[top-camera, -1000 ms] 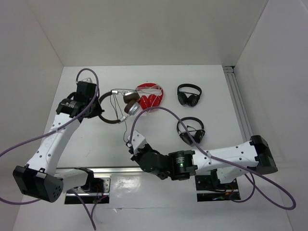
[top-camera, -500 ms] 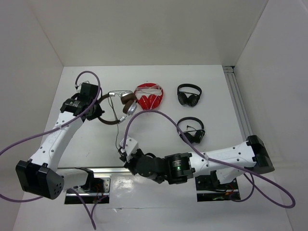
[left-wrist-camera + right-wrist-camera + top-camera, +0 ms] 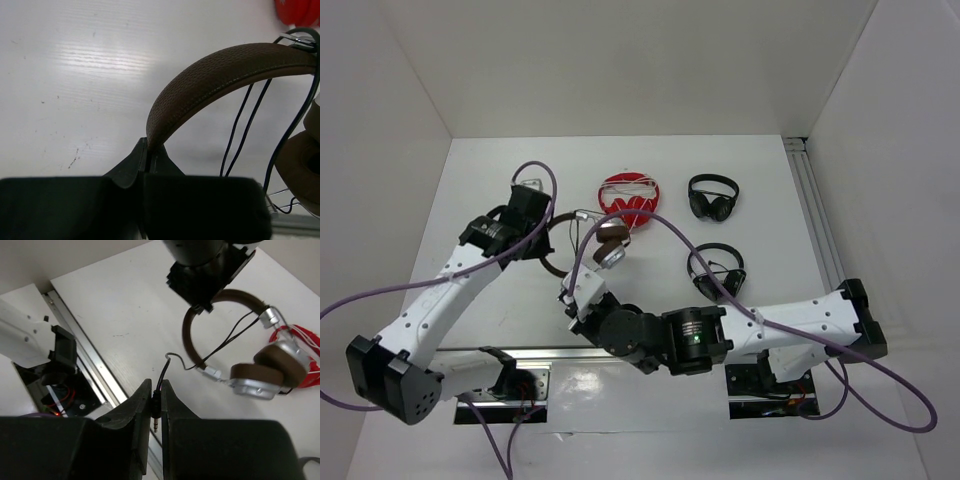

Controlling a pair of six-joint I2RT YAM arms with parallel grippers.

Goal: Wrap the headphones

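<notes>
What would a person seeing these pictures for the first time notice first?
The brown leather-look over-ear headphones with silver cups, centre-left, held by both arms. The left hand pinches the headband, and the right hand pinches the thin dark cable near its plug. Red headphones with a white cord lie just beyond.

On the silver base plate (image 3: pixel 620 372), the left arm (image 3: pixel 432 295) and right arm (image 3: pixel 800 322) were white-shelled with black joints. Purple cables (image 3: pixel 650 218) looped off both.
</notes>
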